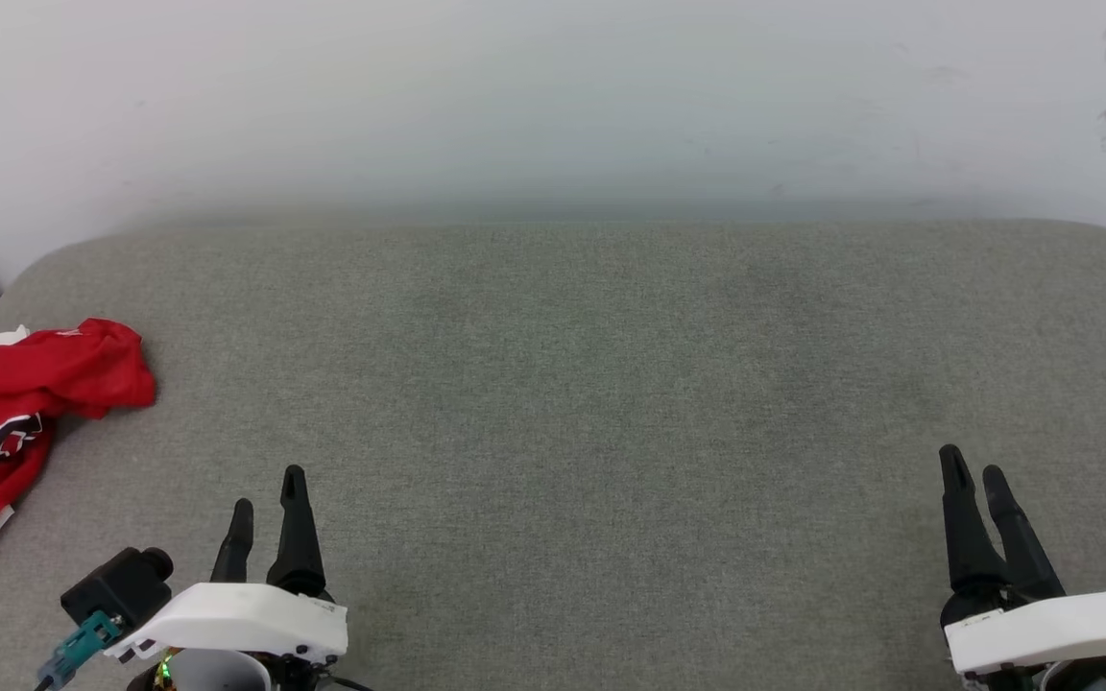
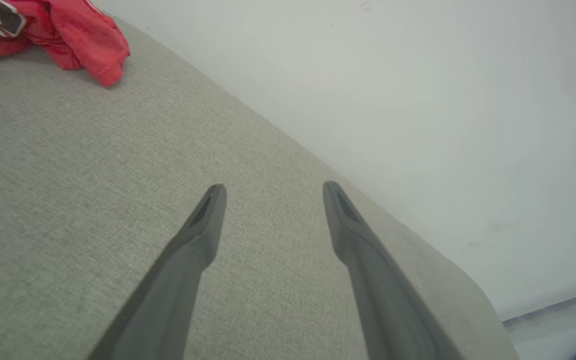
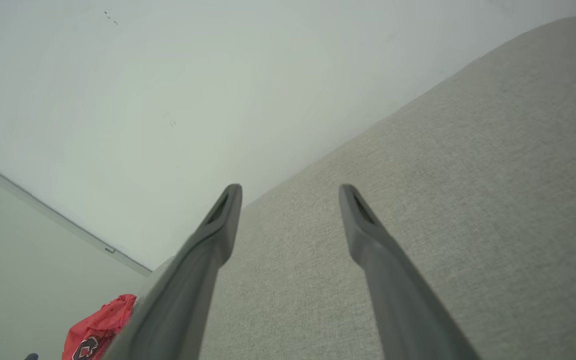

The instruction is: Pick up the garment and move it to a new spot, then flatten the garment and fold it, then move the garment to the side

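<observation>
The garment (image 1: 15,422) lies crumpled at the far left edge of the grey fabric surface (image 1: 591,384), red with a bit of white sleeve and part of the black lettering showing. The left wrist view has the garment (image 2: 68,35) at its top left, the right wrist view has the garment (image 3: 98,330) at its bottom left. My left gripper (image 1: 268,499) hovers open near the front edge, right of the garment and apart from it, nothing between its fingers. My right gripper (image 1: 971,465) stands open at the front right, far from the garment.
A pale wall (image 1: 553,96) rises behind the surface's far edge. The surface has rounded corners at the back left and back right. A strip of floor and baseboard (image 3: 58,220) appears beyond the left end.
</observation>
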Robot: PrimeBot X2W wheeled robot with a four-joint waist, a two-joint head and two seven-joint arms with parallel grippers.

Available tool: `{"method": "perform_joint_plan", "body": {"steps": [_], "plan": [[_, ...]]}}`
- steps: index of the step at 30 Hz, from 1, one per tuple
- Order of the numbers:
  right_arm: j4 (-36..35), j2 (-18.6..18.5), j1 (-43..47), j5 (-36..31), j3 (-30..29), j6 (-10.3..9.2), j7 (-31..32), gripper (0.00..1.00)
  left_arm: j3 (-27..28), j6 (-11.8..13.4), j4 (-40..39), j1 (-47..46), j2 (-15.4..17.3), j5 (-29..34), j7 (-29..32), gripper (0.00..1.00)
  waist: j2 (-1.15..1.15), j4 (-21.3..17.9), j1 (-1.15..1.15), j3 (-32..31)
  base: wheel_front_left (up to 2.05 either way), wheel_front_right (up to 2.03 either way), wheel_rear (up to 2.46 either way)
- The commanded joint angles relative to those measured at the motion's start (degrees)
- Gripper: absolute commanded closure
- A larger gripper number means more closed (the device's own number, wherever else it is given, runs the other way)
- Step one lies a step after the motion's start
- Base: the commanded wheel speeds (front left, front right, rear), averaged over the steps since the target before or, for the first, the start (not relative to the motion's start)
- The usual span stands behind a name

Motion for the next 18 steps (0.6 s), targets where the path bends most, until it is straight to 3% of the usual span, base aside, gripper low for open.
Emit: {"method": "perform_joint_plan", "body": {"steps": [1,18], "plan": [[-1.0,-0.1,0.3,-2.3,0.1,0.0,-0.6,0.0,-0.5,0.6,-1.1,0.3,0.7,2.3,-0.7,0.0,0.0,0.0,0.0,0.0,0.0,0.0,0.0],[-2.2,0.0,1.9,-13.1,0.6,0.0,-3.3,0.0,-3.3,2.8,-2.2,1.4,2.1,12.7,-3.4,0.0,0.0,0.0,0.0,0.0,0.0,0.0,0.0]]}}
